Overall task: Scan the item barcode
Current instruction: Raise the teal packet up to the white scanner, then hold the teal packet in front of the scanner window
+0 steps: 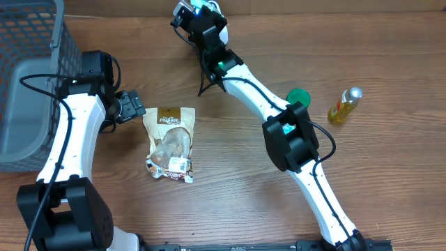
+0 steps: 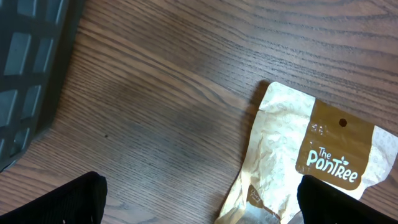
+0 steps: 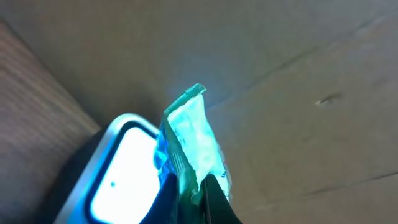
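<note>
A: Judging by looks, how will the packet (image 3: pixel 189 127) just beside the scanner (image 3: pixel 118 165) handle?
B: Probably light, floppy, crinkly. The right gripper (image 3: pixel 189 186) is clamped on its lower edge, a fair hold.
A: Obstacles?
B: None near the scanner. The pouch (image 1: pixel 171 136), bottle (image 1: pixel 345 104), basket (image 1: pixel 31 77) and the wide-open, empty left gripper (image 1: pixel 132 108) all sit well away.

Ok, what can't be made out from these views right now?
Right wrist: packet in the right tool sits edge-on, barcode unseen, washed by scanner glow.
Left wrist: PanTree bag cut off by the bottom and right edges.
Overhead: green round object partly behind the right arm, unidentifiable.
</note>
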Available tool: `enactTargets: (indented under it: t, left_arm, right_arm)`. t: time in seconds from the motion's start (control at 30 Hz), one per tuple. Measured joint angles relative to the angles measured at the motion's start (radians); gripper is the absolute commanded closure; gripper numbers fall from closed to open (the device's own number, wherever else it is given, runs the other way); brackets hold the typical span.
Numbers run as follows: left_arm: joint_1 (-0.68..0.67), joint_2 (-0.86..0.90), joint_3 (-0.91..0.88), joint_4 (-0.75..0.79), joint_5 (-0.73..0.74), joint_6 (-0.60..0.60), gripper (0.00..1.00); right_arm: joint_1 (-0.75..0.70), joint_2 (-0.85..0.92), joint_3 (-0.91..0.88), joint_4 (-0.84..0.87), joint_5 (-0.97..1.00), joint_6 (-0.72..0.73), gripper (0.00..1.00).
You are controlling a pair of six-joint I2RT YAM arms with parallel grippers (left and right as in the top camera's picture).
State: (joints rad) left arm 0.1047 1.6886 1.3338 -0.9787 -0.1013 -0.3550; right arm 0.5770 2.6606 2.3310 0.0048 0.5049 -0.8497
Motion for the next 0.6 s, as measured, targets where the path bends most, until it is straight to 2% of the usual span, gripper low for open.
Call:
enactTargets:
  t: [0.6]
  left_arm:
    - [0.0, 0.0, 0.0, 0.0, 0.0, 0.0, 0.01]
  right_arm:
    - [0.01, 0.0, 0.0, -0.058, -0.004, 0.082, 0.96]
